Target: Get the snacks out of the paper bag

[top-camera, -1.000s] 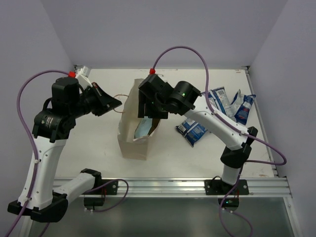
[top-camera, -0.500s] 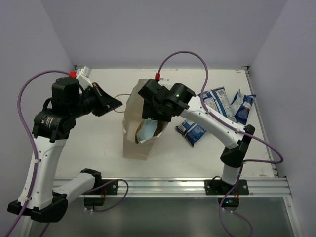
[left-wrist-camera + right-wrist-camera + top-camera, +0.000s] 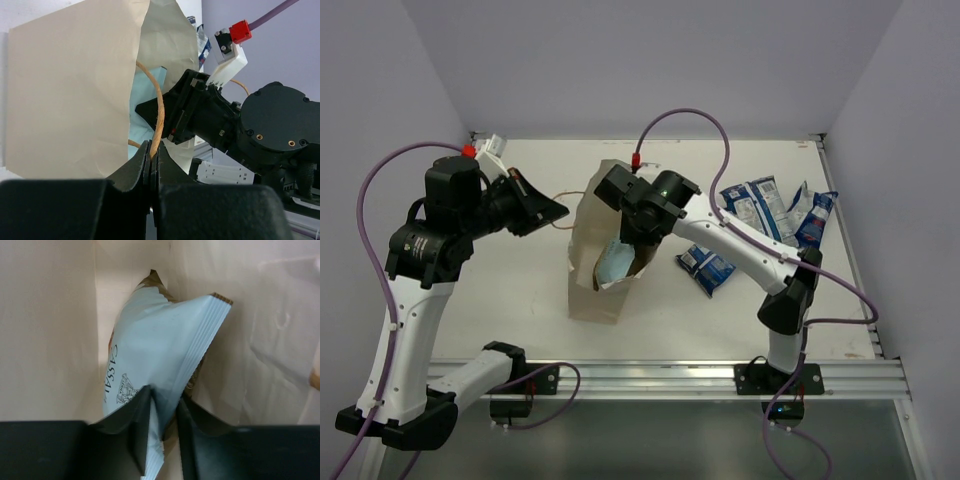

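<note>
The paper bag (image 3: 588,285) sits on the table (image 3: 520,290) between my two arms. Inside it lies one chip bag (image 3: 160,355), its edge between the right gripper (image 3: 164,396) fingers. Several other packets (image 3: 708,265) lie right of the bag, apart from it. The left gripper (image 3: 151,156) is left of the bag, on its cord handle (image 3: 159,110).

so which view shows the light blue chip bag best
right wrist: the chip bag fills the frame, lettering visible, inside the paper bag. top view shows only a blue patch at the bag's mouth; left wrist just a sliver behind the handle.
</note>
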You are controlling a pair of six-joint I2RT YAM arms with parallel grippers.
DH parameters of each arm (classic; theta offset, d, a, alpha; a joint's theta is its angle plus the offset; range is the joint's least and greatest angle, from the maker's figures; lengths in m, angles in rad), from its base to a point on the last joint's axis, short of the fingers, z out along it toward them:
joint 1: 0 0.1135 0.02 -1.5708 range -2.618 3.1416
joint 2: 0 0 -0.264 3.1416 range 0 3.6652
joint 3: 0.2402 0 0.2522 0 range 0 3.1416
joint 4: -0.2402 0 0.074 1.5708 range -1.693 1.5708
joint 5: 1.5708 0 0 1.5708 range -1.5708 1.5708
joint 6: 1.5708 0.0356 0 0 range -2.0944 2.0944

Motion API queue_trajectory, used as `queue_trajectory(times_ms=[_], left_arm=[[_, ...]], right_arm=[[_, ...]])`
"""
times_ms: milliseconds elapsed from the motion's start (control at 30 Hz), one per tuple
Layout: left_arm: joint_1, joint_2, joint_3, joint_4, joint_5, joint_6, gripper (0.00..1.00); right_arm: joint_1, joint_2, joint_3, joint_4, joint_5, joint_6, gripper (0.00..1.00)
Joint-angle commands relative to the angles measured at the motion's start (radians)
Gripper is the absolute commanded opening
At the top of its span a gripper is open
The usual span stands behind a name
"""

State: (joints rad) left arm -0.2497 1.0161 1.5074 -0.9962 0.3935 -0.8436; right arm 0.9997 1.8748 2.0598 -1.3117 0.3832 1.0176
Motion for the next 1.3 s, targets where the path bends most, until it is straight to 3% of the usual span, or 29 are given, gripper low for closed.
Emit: queue_trajectory(times_ms=[0, 67, 100, 400, 600, 800, 1067, 1267], left_arm=[[0.004, -0.008, 0.014, 0.001, 0.016, 0.031, 0.0], [0.004, -0.007, 0.001, 0.001, 0.016, 0.034, 0.0], [0.004, -0.008, -0.006, 0.002, 0.016, 0.034, 0.0], [0.006, -0.019, -0.087, -0.004, -0.039, 0.064, 0.0], [0.006, -0.016, -0.154, 0.004, -0.071, 0.075, 0.0], [0.006, -0.002, -0.162, 0.011, -0.09, 0.069, 0.0], [0.006, 0.016, -0.164, 0.011, -0.122, 0.055, 0.0], [0.004, 0.026, -0.135, -0.005, -0.154, 0.054, 0.0]], right_arm=[[-0.007, 0.02, 0.031, 0.023, 0.043, -0.013, 0.19], [-0.015, 0.029, 0.036, 0.029, 0.034, -0.027, 0.01], [-0.018, 0.032, 0.04, 0.031, 0.033, -0.031, 0.0], [-0.019, -0.02, 0.215, 0.165, -0.001, -0.234, 0.0], [-0.019, -0.074, 0.42, 0.207, -0.02, -0.326, 0.0], [-0.027, -0.224, 0.416, 0.328, 0.042, -0.438, 0.0], [-0.127, -0.402, 0.402, 0.521, 0.138, -0.623, 0.0], [-0.156, -0.493, 0.356, 0.603, 0.363, -0.799, 0.0]])
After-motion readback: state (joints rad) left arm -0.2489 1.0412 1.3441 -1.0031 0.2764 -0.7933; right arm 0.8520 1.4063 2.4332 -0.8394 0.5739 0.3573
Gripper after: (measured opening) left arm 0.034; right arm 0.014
